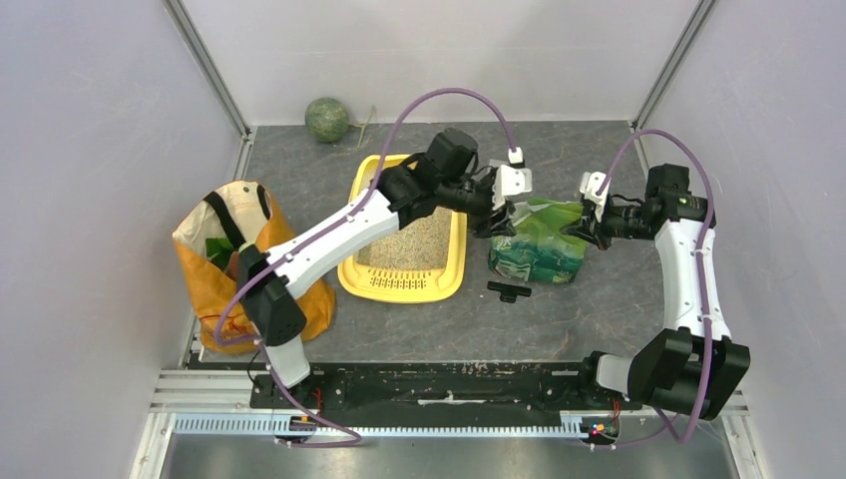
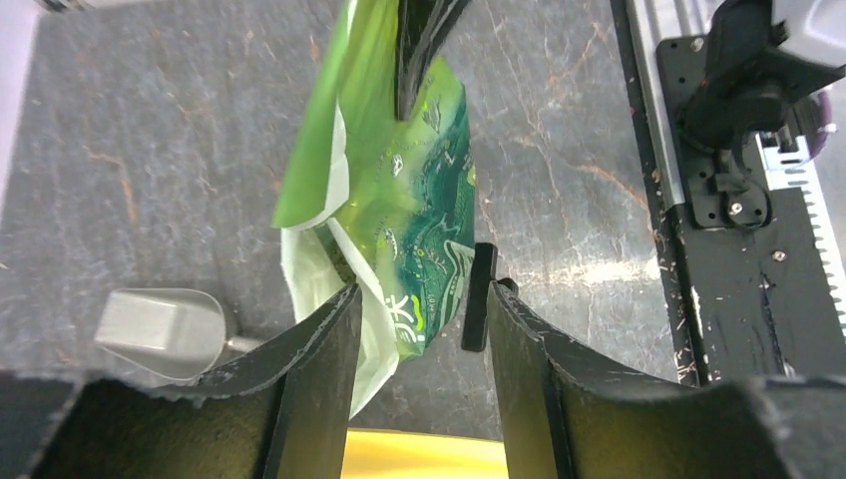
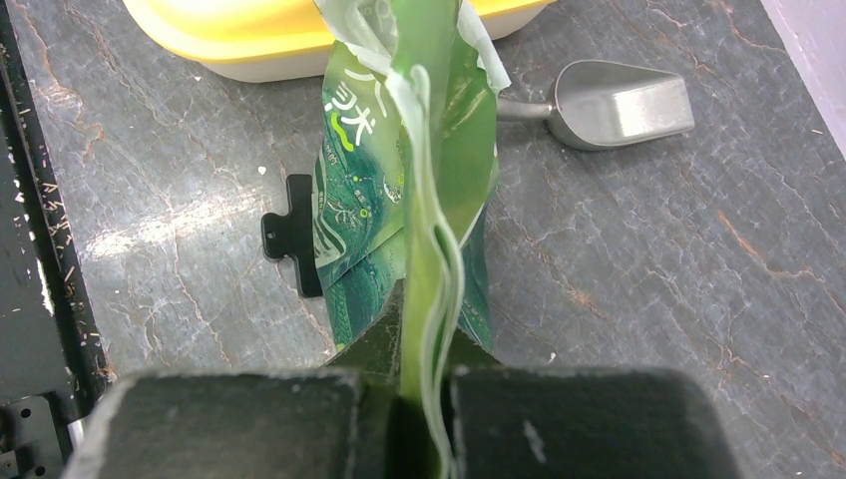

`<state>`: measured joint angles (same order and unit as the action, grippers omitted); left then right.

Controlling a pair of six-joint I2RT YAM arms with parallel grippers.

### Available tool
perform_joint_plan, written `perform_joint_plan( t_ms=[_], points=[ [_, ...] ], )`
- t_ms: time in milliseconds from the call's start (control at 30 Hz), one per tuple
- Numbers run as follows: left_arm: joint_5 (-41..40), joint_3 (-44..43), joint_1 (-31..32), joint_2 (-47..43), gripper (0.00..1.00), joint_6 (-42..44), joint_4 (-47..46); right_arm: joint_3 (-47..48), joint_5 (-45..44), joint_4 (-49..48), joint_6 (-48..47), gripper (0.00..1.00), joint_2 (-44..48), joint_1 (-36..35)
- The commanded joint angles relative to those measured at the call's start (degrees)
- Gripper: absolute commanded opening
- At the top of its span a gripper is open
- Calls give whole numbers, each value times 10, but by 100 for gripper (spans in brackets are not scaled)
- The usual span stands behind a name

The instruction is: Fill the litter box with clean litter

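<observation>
1. Right wrist view: my right claw was pressed together on the folded edge of the glossy green plastic bag, pinching it so the bag hung out ahead of me.
2. Just beside the bag, a small black plastic clip lay on the grey table, off the bag. I judged the opening step done.
3. At the bag's other end my left claw stood spread. The bag's pale open mouth lay in the gap between its fingers, and nothing was gripped there.
4. Beyond that mouth sat the yellow rectangular plastic litter box, near the middle of the table. A bed of fine beige clean litter already covered its floor as far as I could see. I judged the pour largely made. Whether the bed was deep enough, I could not tell.
5. Farther off, the grey metal scoop lay on the table, apart from the box. What remained, I judged, was any topping-up, levelling the litter and setting the bag down.
</observation>
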<state>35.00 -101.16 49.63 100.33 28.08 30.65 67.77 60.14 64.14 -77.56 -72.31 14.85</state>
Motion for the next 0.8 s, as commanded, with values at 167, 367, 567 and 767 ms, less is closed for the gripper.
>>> perform_joint_plan(
  t_ms=[167,367,567,767],
  points=[
    [-63,0,9,63,59,28,-20,19,24,12,3,0,0,0],
    [-82,-3,10,93,62,29,-32,21,26,12,-1,0,-2,1],
    [-81,-30,13,136,61,30,-33,25,27,13,0,0,-7,0],
    [-70,-45,13,158,49,30,-27,28,28,13,0,0,-7,0]
  ],
)
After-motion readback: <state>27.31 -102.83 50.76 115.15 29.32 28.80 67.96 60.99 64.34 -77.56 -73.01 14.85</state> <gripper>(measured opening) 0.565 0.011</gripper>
